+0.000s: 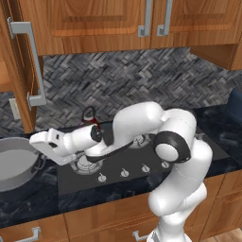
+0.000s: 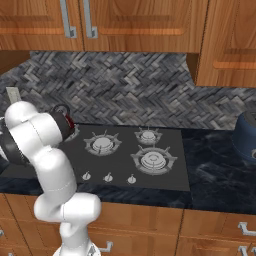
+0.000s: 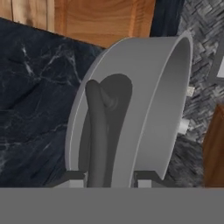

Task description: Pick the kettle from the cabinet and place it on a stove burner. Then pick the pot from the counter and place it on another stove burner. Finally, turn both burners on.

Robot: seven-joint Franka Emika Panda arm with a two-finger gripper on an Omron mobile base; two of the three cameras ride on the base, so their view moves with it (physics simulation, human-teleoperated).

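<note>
One pot (image 1: 14,163) sits at the left edge of the left base view on the black counter (image 1: 28,203), just beside the cooktop. One kettle (image 2: 64,116) stands on the rear left burner, mostly hidden by the arm. Four more burners (image 2: 152,160) lie bare, with counter free to the right. In the hand view the gripper (image 3: 108,177) straddles the pot's near rim, its jaws narrowly parted, one fingertip (image 3: 144,177) on each side of the wall.
</note>
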